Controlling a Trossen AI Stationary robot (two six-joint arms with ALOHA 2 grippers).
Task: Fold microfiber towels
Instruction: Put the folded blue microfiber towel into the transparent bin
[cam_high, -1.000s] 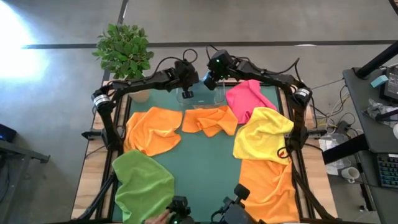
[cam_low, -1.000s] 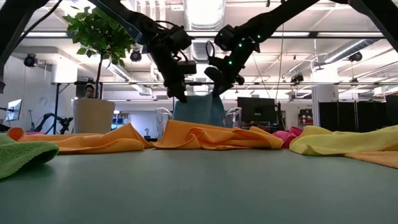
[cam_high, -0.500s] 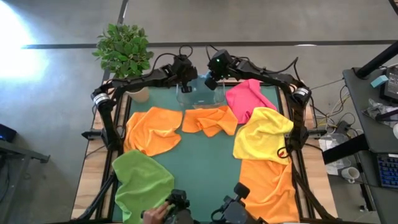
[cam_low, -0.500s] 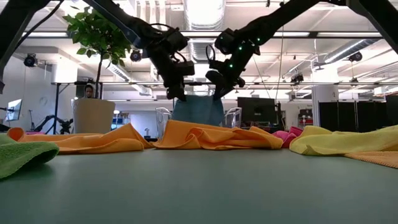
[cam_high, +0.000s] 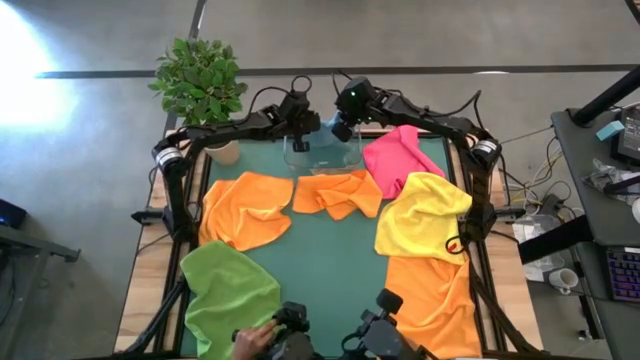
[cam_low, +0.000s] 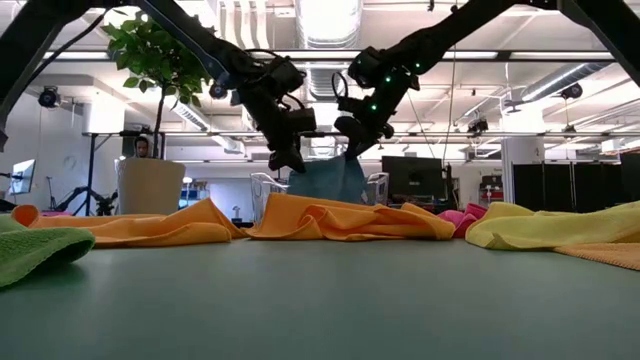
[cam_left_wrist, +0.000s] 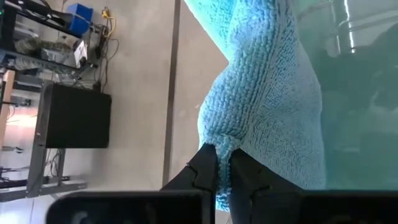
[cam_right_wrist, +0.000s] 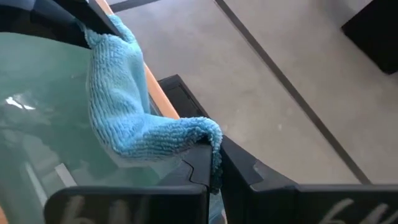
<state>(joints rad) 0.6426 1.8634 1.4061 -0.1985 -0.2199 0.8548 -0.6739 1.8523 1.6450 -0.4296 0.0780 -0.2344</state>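
Holding: both claws pinch the light blue towel (cam_low: 325, 180) between them, lifted over the far edge of the bench (cam_high: 330, 260).
Left claw (cam_left_wrist: 222, 169): fingers together on a bunched edge of the blue cloth.
Right claw (cam_right_wrist: 214, 163): fingers clamped on another edge, the cloth draping away from it.
Clear tray (cam_high: 322, 155): at the far middle of the bench, under the two claws.
Pink towel (cam_high: 395, 158): crumpled just right of the tray.
Yellow towel (cam_high: 425, 215): on the right, overlapping the pink one and an orange towel (cam_high: 430, 295) nearer the front.
Other orange towels: one at left (cam_high: 245, 208), one at centre (cam_high: 338, 192), touching each other.
Green towel (cam_high: 228, 295): front left corner.
Potted plant (cam_high: 200, 80): on the bench at the far left corner.
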